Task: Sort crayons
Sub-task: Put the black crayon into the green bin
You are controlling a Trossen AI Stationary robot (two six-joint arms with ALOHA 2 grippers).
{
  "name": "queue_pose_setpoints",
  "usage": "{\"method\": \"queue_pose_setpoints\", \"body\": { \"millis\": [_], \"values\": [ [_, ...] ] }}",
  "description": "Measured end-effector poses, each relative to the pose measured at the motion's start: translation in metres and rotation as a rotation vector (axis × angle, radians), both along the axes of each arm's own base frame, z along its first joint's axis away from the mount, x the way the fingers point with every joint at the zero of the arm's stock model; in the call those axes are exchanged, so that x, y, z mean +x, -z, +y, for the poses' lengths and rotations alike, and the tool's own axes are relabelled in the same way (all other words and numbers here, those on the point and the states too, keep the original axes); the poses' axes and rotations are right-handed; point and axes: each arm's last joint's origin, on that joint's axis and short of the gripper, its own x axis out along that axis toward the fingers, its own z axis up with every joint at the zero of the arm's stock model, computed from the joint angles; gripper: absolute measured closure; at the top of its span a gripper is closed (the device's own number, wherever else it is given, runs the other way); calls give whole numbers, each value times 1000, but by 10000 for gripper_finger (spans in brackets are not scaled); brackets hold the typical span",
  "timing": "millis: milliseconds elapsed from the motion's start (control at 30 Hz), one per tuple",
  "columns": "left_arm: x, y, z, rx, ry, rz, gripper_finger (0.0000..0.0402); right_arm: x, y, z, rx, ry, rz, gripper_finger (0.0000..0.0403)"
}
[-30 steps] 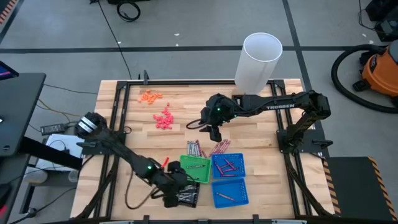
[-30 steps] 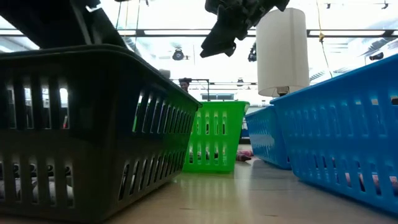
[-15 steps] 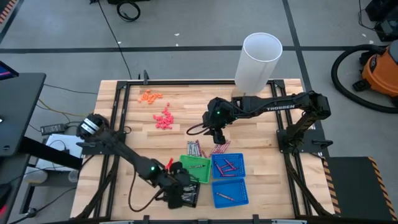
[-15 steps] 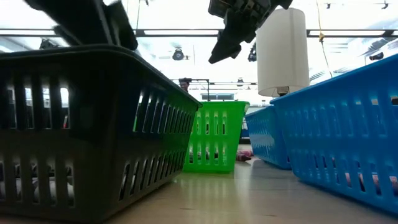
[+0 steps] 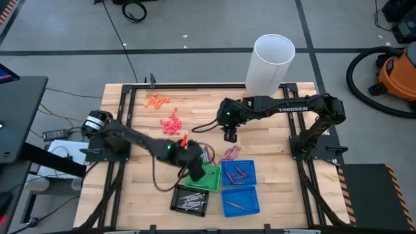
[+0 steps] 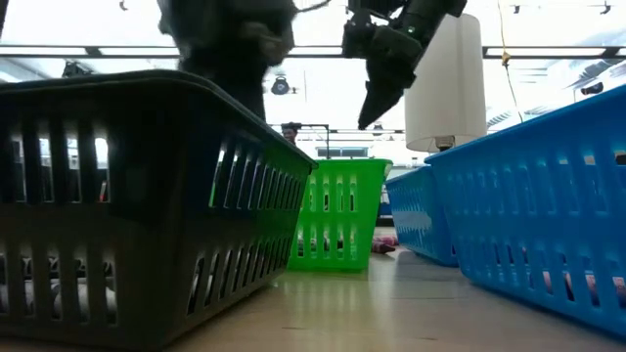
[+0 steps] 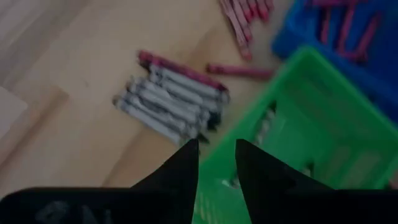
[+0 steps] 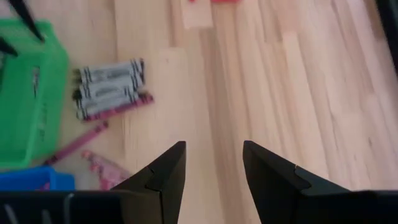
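Note:
Grey crayons (image 5: pixel 205 155) lie side by side on the table's wood beyond the green tray (image 5: pixel 209 177), with maroon crayons (image 5: pixel 229 153) to their right. In the left wrist view the grey crayons (image 7: pixel 166 104) lie ahead of the fingertips. My left gripper (image 5: pixel 195 170) (image 7: pixel 216 155) hovers open over the green tray's left edge (image 7: pixel 249 149), nothing between its fingers. My right gripper (image 5: pixel 229 134) (image 8: pixel 214 155) hangs open above bare wood, beyond the grey crayons (image 8: pixel 109 87). More grey crayons lie in the black tray (image 5: pixel 190 199), maroon ones in the blue trays (image 5: pixel 238 173).
A tall white cylinder (image 5: pixel 272 62) stands at the far edge. Tiny orange bits (image 5: pixel 156 101) and coral-pink bits (image 5: pixel 171 125) lie at the far left. A second blue tray (image 5: pixel 241 200) sits at the near edge. Open wood lies to the right of the trays.
My left gripper has swung from over the black tray at the near edge toward the far edge and a little up, and now hangs over the green tray's left edge; the black tray's grey crayons show again. My right gripper has tipped further downward, almost in place.

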Motion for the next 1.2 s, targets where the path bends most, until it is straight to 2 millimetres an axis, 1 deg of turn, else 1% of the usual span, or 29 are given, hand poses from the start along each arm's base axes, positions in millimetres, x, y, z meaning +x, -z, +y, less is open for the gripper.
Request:
{"method": "queue_pose_setpoints", "body": {
  "millis": [100,200,333,400,567,733,833,933,1033,1200],
  "values": [
    [6,0,20,-58,-71,4,287,-10,-4,-6,-14,49,40,235],
    [10,1,38,-112,-142,6,287,-23,-14,-13,-42,121,58,235],
    [10,2,54,-143,-248,14,287,-41,-30,-23,-76,185,32,235],
    [12,8,58,-169,-319,26,287,-48,-38,-26,-86,205,9,235],
    [17,31,62,-237,-484,90,287,-57,-52,-30,-98,217,-62,235],
    [18,43,64,-257,-572,122,287,-57,-54,-29,-85,196,-77,235],
    [19,47,64,-264,-596,131,280,-56,-53,-28,-66,177,-78,235],
    [20,48,64,-260,-606,125,264,-56,-53,-28,-62,172,-82,235],
    [20,54,64,-242,-614,145,249,-55,-54,-28,-65,167,-90,235],
    [23,65,61,-242,-616,160,244,-55,-54,-28,-64,163,-93,235]
  ]
}}
